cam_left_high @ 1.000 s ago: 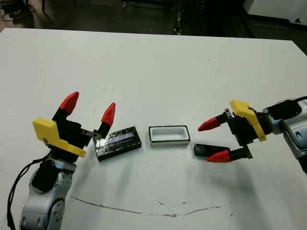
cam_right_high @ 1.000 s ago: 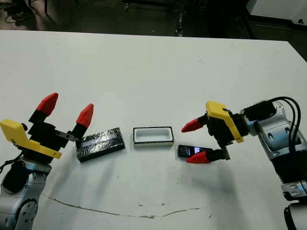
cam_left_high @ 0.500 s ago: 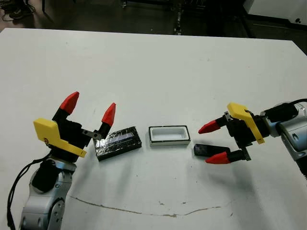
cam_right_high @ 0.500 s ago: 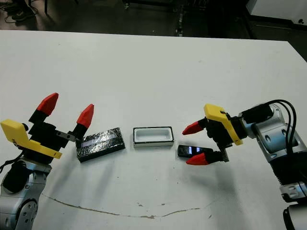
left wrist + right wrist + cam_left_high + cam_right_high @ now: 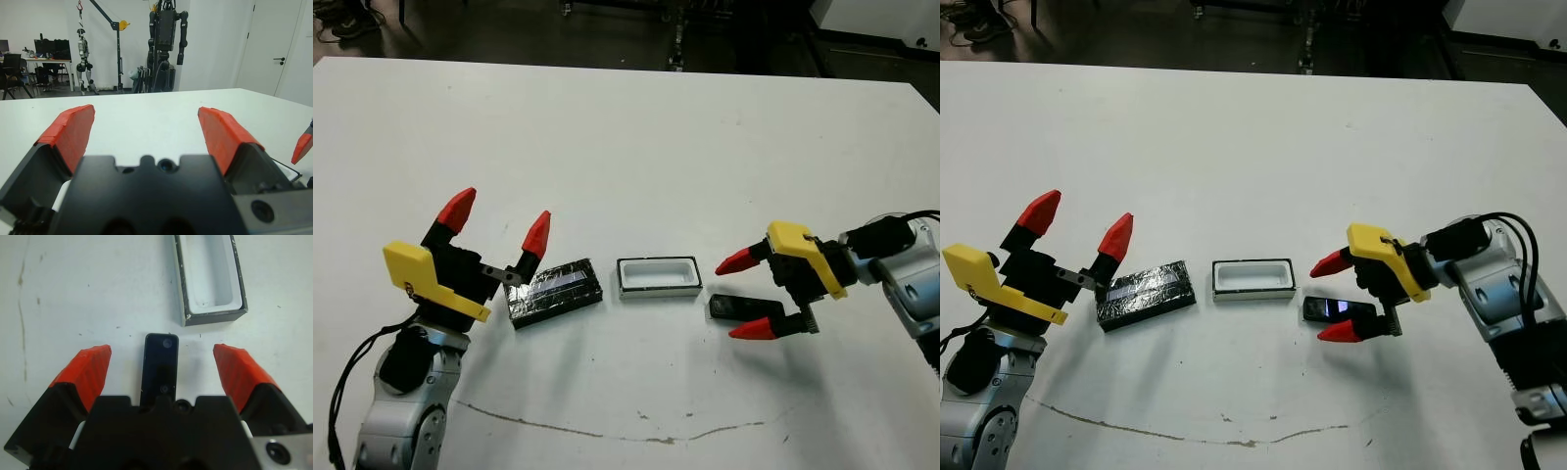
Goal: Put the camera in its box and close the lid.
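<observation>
The camera [image 5: 732, 307], a small black bar, lies flat on the table just right of the box [image 5: 658, 277], a shallow white-lined tray with a dark rim. My right gripper [image 5: 744, 295] is open and straddles the camera's right end, one red fingertip on each side, touching nothing. In the right wrist view the camera [image 5: 160, 368] sits between the spread fingers with the box [image 5: 209, 277] beyond it. The lid [image 5: 555, 292], a glossy black slab with a pale stripe, lies left of the box. My left gripper [image 5: 497, 221] is open, raised just left of the lid.
A thin dark scuff line [image 5: 607, 431] curves across the table near the front edge. The table's far edge [image 5: 626, 69] meets a dark floor. In the left wrist view, robot stands [image 5: 166, 44] and a door [image 5: 279, 49] show beyond the table.
My right gripper has moved slightly left and lower, so its fingers now bracket more of the camera. The left arm, lid, box and camera have not moved.
</observation>
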Robot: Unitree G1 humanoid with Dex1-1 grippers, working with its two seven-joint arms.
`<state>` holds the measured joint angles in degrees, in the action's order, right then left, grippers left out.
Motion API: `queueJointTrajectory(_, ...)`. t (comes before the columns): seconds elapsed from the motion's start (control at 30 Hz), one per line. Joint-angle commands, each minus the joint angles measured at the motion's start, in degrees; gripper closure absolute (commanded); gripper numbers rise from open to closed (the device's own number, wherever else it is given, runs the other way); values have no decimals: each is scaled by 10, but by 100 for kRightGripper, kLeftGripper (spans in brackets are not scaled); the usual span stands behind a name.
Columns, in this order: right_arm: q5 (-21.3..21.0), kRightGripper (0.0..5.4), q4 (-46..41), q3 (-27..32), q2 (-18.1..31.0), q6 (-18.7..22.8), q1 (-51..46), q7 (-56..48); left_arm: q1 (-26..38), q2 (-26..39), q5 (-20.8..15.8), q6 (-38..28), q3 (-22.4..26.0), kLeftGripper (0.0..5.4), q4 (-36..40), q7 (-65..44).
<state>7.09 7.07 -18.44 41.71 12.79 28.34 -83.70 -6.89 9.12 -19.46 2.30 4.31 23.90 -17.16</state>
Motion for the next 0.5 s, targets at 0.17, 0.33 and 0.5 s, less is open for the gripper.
queueJointTrajectory(0.17,-13,0,-9,-4,15,6,-11,12,-9,5,-6,3,1,2,0,-6)
queueJointTrajectory(0.33,-14,0,2,-6,11,-2,-12,11,-11,6,-4,2,2,2,-1,-6)
queueJointTrajectory(0.5,-12,0,7,-6,10,-4,-16,12,-11,6,2,-4,1,2,-3,-7)
